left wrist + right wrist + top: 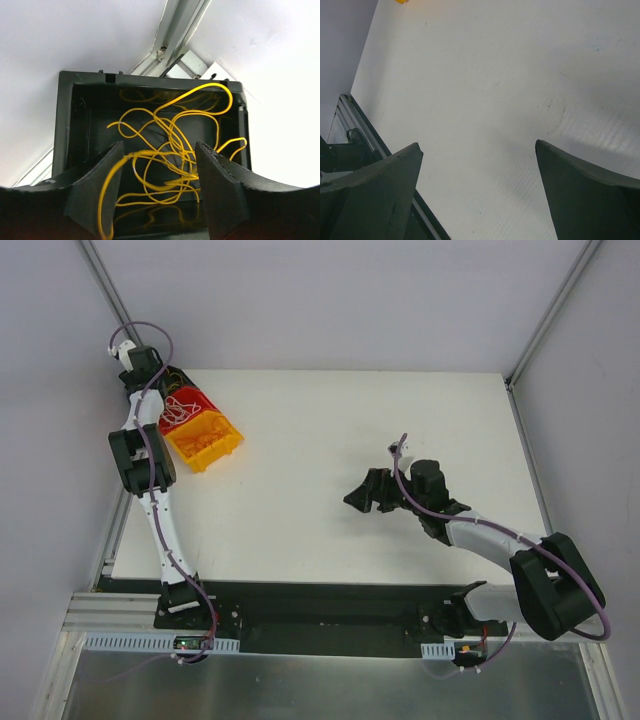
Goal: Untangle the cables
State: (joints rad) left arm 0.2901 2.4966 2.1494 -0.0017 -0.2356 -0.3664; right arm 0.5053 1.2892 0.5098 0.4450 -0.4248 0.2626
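Note:
Thin yellow cables [176,131] lie in a loose tangle inside a black bin [64,120]. My left gripper [159,145] hovers just over that bin at the table's far left corner [150,368], open, with loops of yellow cable in the gap between its fingers. One blurred yellow strand hangs past the left fingertip [107,165]. In the top view, white cables [180,406] fill a red bin [206,400] and orange cables [200,438] fill a yellow bin [228,443]. My right gripper [477,144] stands wide open and empty above the bare white table, right of centre [365,495].
The three bins sit together at the table's far left corner, against the frame post [100,280]. Grey walls close in the left, back and right sides. The table's near edge carries a black rail [330,600] between the two arm bases.

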